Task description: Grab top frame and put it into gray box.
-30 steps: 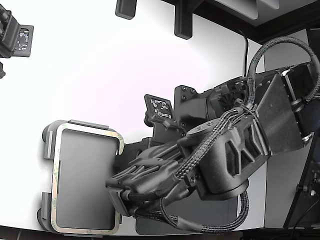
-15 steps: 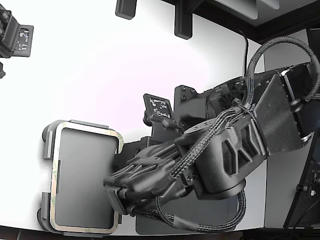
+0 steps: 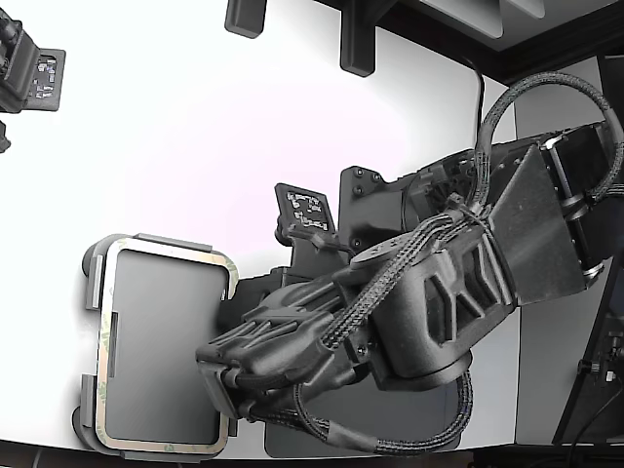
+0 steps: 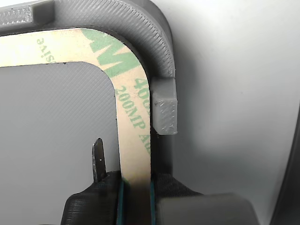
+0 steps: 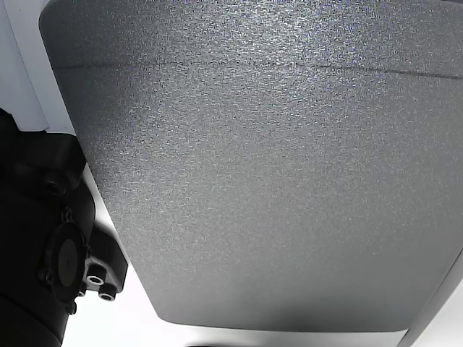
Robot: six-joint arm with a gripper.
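The top frame [image 3: 105, 341], a thin beige ring with green print, lies in the gray box [image 3: 94, 283] at the exterior view's lower left. My gripper [image 3: 219, 385] is at the frame's side nearest the arm, close to a corner. In the wrist view the frame's strip [image 4: 133, 122] passes between my gripper's [image 4: 136, 187] two teal-edged pads, which press on both its edges. The gray box's rim [image 4: 159, 42] and a raised tab [image 4: 165, 110] sit just outside the strip. A thin metal blade [image 4: 98, 159] stands inside the ring's opening.
A dark grey flat mat [image 3: 390, 434] lies under the arm by the table's front edge and fills the other view [image 5: 260, 181]. A black circuit board is mounted on my arm. Black fixtures [image 3: 358, 44] stand at the back, another device [image 3: 29, 68] at the far left.
My arm and gripper have shifted a little toward the exterior view's left and down. The frame's near side has shifted slightly left with them.
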